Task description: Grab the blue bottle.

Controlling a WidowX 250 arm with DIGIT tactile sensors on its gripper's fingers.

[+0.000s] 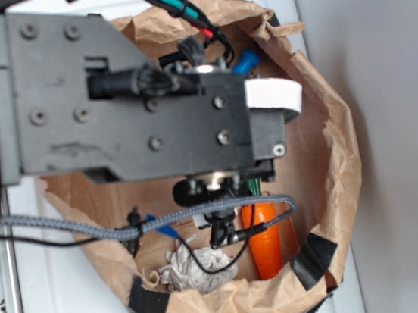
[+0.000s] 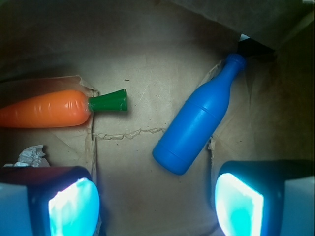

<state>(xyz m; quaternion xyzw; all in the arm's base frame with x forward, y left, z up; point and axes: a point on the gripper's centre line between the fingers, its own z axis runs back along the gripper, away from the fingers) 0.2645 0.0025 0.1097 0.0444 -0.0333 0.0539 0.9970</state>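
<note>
From the exterior view, a crumpled brown paper bag (image 1: 329, 149) with black tape patches sits on a white worktop (image 1: 60, 312); the arm's black body hides most of its inside. A smooth orange carrot (image 1: 269, 244) and a crumpled white wad (image 1: 196, 271) show near the bottom rim.

In the wrist view, the end effector (image 2: 156, 201) is wide open and empty above creased cardboard. The glossy blue bottle (image 2: 199, 120) lies tilted, neck far-right, its base between the pads (image 2: 74, 206), untouched.

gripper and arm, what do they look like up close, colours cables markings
In the exterior view the arm is a boxy dark grey to black housing with visible screw heads and a white strip of tape near its end. A grey braided cable and thin black, red and green wires run along it. In the wrist view the gripper has two dark fingers with glowing pale cyan pads.
</note>
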